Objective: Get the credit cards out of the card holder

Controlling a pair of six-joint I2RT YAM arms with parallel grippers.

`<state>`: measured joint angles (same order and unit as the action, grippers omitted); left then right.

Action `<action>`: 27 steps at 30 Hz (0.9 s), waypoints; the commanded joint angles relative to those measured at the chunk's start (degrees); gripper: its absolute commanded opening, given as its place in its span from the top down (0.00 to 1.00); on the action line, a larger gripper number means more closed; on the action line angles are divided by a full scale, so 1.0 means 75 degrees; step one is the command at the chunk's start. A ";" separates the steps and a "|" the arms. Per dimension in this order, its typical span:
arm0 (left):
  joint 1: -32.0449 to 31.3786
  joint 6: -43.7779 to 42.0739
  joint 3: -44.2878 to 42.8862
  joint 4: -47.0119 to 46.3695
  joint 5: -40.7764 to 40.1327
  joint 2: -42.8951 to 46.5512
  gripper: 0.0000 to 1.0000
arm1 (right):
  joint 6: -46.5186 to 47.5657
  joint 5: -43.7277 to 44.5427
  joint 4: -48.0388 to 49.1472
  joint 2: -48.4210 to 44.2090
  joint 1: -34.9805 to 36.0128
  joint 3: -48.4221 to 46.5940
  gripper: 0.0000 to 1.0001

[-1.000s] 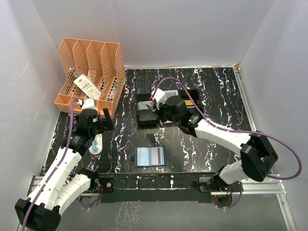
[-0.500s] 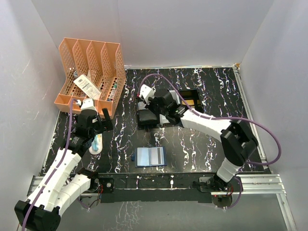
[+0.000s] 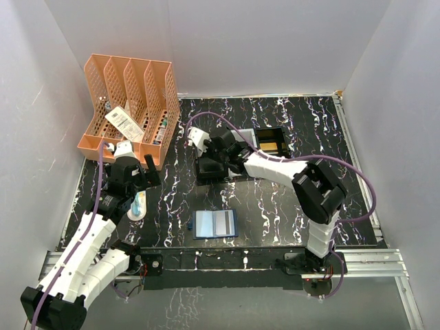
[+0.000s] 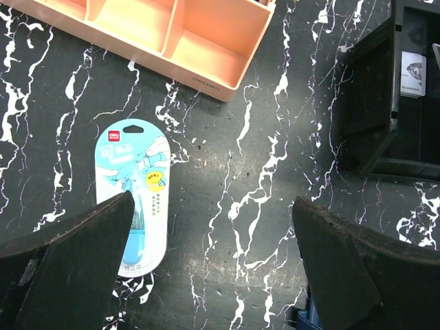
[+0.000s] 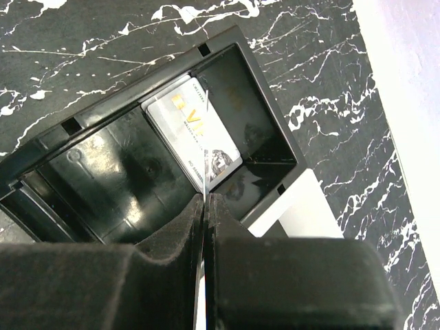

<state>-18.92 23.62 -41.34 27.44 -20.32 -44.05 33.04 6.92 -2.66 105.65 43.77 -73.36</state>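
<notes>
Extraction is partly done: one credit card (image 5: 196,130) lies in the black tray (image 5: 103,165), and the right gripper (image 5: 205,203), clenched on a second card (image 5: 205,180), hangs above it. Card holder (image 3: 215,223) lies open, well apart from the tray; the left gripper (image 4: 212,206) stands released and empty.

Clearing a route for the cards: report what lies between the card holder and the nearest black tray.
Nothing. The top view shows only bare marbled table between the card holder and the black tray.

the table (image 3: 275,213) is black veined white, the rack (image 3: 128,66) at ten o'clock peach-orange, the card holder (image 3: 215,223) navy with pale blue faces, the packet (image 4: 134,199) turquoise.
</notes>
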 commanded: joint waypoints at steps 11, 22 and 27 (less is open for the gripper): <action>0.0026 0.0156 -0.0047 0.0237 -0.0499 0.0253 0.01 | 0.0622 0.0467 0.0400 0.0866 -0.0018 -0.1003 1.00; 0.0026 0.0144 -0.0066 0.0231 -0.0473 0.0106 0.01 | 0.1211 0.0895 0.0320 0.1681 0.0041 -0.1599 1.00; 0.0026 0.0165 -0.0072 0.0265 -0.0514 0.0089 0.01 | 0.1396 0.1059 0.0641 0.1784 0.0050 -0.1376 0.96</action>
<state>-18.92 24.71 -41.34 28.60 -22.87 -43.64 41.25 12.73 -2.42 119.00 43.88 -82.67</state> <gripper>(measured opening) 0.985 0.020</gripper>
